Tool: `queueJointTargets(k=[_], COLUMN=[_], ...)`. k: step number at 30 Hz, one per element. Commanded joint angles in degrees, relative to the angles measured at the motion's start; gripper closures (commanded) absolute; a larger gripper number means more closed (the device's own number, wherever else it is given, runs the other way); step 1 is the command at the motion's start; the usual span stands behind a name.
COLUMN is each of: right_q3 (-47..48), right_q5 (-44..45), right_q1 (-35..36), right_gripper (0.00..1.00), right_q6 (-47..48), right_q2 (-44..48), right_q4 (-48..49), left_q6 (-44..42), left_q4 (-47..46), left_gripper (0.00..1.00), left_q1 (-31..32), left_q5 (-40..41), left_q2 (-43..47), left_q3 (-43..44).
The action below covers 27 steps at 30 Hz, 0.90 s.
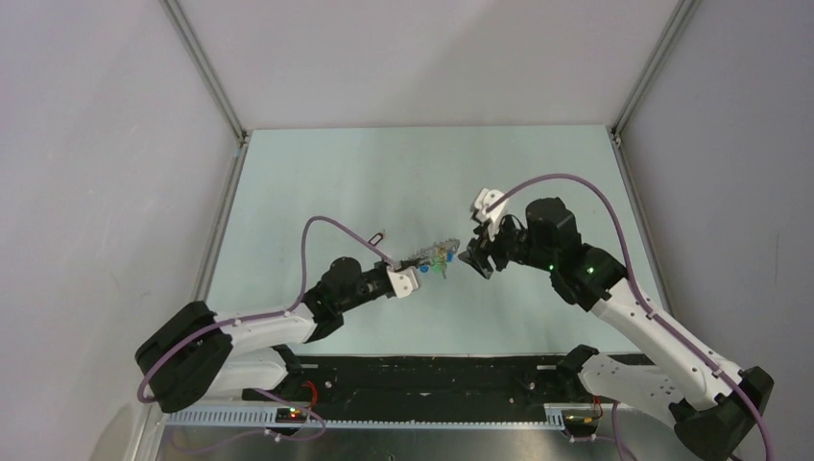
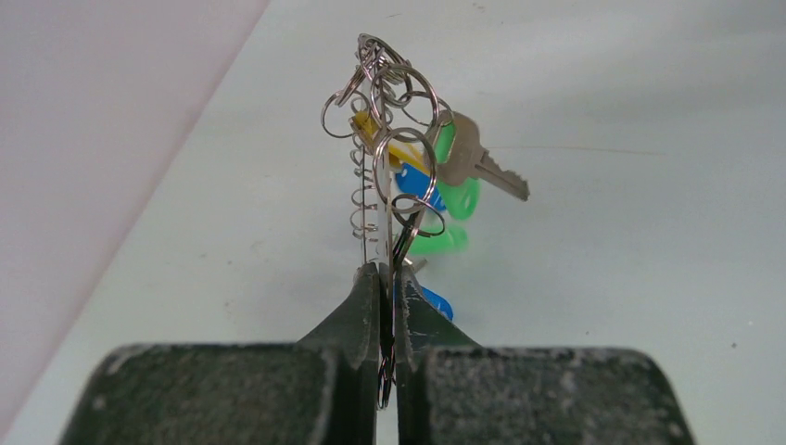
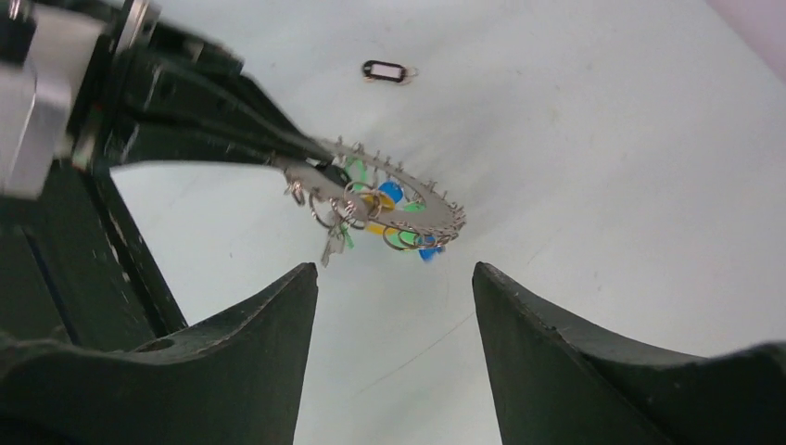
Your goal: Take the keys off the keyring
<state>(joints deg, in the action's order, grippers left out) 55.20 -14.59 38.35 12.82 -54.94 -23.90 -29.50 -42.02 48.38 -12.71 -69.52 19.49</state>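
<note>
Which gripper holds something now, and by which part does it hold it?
The left gripper holds the keyring by its edge, pinched between shut jaws. The right gripper is open and holds nothing.

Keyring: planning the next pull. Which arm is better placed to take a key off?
Probably right. The left gripper is shut on the keyring; the right gripper is open, facing the keys.

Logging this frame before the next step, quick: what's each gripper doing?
Left gripper: closed, holding the keyring by its edge.
Right gripper: open, holding nothing, facing the keys.
</note>
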Motion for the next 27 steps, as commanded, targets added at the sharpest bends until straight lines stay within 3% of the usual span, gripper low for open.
queueJointTargets(k=[1,3,5,11,17,22,24,25,27], right_q3=[-1.82,-1.91,-1.9,-1.95,-1.92,-1.88,-1.93,-1.89,-1.9], right_q5=[-12.52,-14.58,-10.72,-2.73,5.54,10.12,12.58,14.04,17.28], right_q1=[0.34,2.16,6.01,13.82,19.46,21.31,21.81,22.07,22.55], right_gripper=[0.32,0.26,0.26,0.29,0.43,0.47,0.61,0.77,0.98], right_q6=[17.1,23.18,29.61,35.77,40.28,41.66,42.39,42.56,42.95], right_q2=[1.98,1.6,0.95,-2.08,-5.17,-7.49,-8.33,-8.87,-9.13], right_q4=[6.49,5.32,4.55,5.94,6.66,7.4,8.25,8.91,9.84], left_q6=[-8.32,-9.84,-10.45,-10.22,-9.36,-8.26,-7.41,-7.06,-4.93], left_q4=[-4.29,-2.88,-1.57,-0.39,-0.25,-0.26,-0.26,-0.26,-0.3], left_gripper=[1.0,1.0,1.0,1.0,1.0,1.0,1.0,0.99,0.92], left_q1=[0.31,0.33,0.46,0.96,1.47,1.76,1.8,1.85,1.89], left_q5=[-0.05,-1.05,-2.74,-5.27,-7.72,-8.36,-8.27,-8.2,-7.05], left_q2=[6.05,8.32,10.3,12.11,14.07,16.15,17.26,17.64,18.91], left_q3=[-0.69,-0.68,-0.6,-0.56,-0.7,-0.92,-0.98,-1.02,-1.03])
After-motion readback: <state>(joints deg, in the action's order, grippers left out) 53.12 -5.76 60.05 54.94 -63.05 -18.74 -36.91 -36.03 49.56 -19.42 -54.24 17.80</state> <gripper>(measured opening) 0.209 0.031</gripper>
